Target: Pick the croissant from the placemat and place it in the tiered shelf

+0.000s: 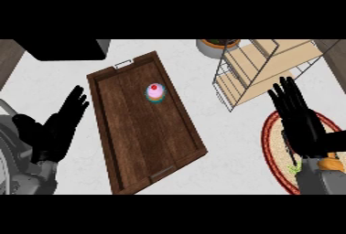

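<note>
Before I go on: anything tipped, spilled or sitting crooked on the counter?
Nothing spilled or tipped. The wooden tray lies at a slant on the counter, with a cupcake upright in it. The shelf stands beyond the placemat. The right hand covers most of the placemat; only an orange bit and a small green bit show by its wrist.

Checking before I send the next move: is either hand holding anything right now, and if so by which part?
Nothing is held. The left hand is open beside the tray; the right hand is open above the placemat.
</note>
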